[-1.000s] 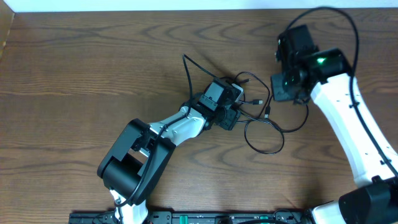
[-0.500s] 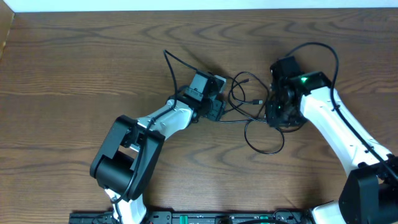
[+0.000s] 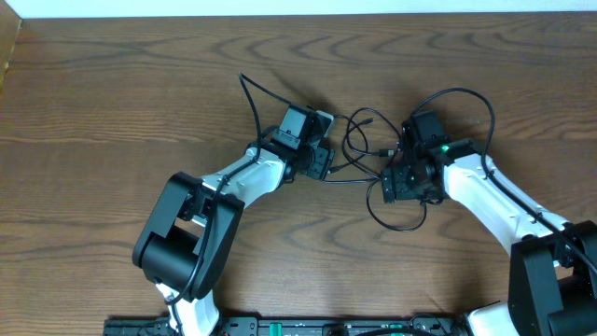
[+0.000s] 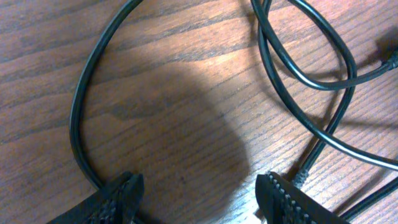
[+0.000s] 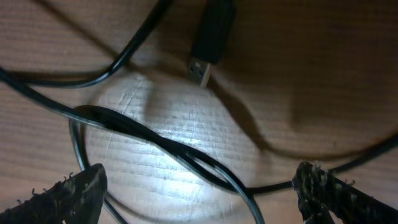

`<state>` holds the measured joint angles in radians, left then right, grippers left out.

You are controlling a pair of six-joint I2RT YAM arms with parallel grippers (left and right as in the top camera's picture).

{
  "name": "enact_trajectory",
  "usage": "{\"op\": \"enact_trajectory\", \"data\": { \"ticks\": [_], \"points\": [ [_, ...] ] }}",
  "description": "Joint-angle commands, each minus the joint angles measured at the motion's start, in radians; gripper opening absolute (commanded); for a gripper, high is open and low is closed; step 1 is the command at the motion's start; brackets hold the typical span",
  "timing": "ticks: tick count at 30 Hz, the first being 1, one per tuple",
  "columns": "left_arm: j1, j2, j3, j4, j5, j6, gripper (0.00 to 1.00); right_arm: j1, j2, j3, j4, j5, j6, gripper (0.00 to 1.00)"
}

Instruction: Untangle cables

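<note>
So both arms are down at the middle of the wooden bench (image 3: 112,93), facing each other with the tangle of black cables (image 3: 399,229) lying between them. All the cord I can make out is black and thin, lying flat on the wood in a few overlapping loops.

The left gripper (image 3: 317,149) sits at the left edge of the tangle, and its wrist view shows it (image 4: 202,199) spread wide with bare wood in the gap. One strand (image 4: 75,106) curves down the left side of that view and ends right up against the left finger (image 4: 118,198). I can't tell if it's actually touching or just passing under. A couple more strands cross over each other in the upper right of the same view, and one runs down close to the other finger.

The right gripper (image 3: 396,182) is low over the right part of the tangle, over the top of the big loop that trails toward the bench's near edge. From its wrist camera it (image 5: 202,190) is spread wide too and gripping nothing. Two strands (image 5: 168,146) cross on the wood in the gap between the fingers. A USB plug (image 5: 210,31) lies just beyond them, with its metal end pointing back toward the gripper. The plug isn't touching either finger.
</note>
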<state>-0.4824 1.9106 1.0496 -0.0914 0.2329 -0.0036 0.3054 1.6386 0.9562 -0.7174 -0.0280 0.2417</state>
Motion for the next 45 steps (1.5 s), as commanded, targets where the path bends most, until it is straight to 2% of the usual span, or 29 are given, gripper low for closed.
{"op": "enact_trajectory", "data": {
  "ticks": [1,4,7,15,18,22,23,26,29,38,45],
  "points": [
    [0.006,0.004,-0.012,-0.024,-0.005,-0.009,0.63,0.003,-0.017,-0.018,0.026,-0.001,-0.036,0.92],
    [0.006,0.002,-0.012,-0.025,-0.005,-0.010,0.63,0.003,-0.016,-0.019,0.037,-0.001,-0.039,0.84],
    [0.006,0.002,-0.012,-0.024,0.014,-0.009,0.63,0.003,-0.016,-0.020,0.044,-0.001,-0.042,0.61],
    [0.006,0.002,-0.012,-0.025,0.048,-0.010,0.63,0.003,-0.016,-0.032,0.050,-0.002,-0.057,0.56],
    [0.006,0.002,-0.012,-0.027,0.048,-0.010,0.63,0.003,-0.016,-0.055,0.072,-0.002,-0.057,0.46],
    [0.006,-0.002,-0.012,-0.037,0.048,-0.010,0.63,0.003,-0.016,-0.092,0.106,-0.002,-0.057,0.45],
    [0.006,-0.003,-0.012,-0.039,0.048,-0.010,0.63,0.003,-0.016,-0.097,0.110,-0.002,-0.057,0.38],
    [0.006,-0.010,-0.012,-0.042,0.047,-0.010,0.63,0.003,-0.016,-0.101,0.116,-0.002,-0.056,0.08],
    [0.006,-0.016,-0.012,-0.043,0.047,-0.010,0.63,0.003,-0.016,-0.101,0.121,-0.002,-0.056,0.01],
    [0.006,-0.016,-0.012,-0.068,0.048,-0.010,0.63,0.003,-0.018,-0.050,0.123,-0.063,-0.056,0.01],
    [0.006,-0.016,-0.012,-0.081,0.047,-0.010,0.63,0.003,-0.066,0.159,0.010,-0.113,-0.082,0.01]
  ]
}}
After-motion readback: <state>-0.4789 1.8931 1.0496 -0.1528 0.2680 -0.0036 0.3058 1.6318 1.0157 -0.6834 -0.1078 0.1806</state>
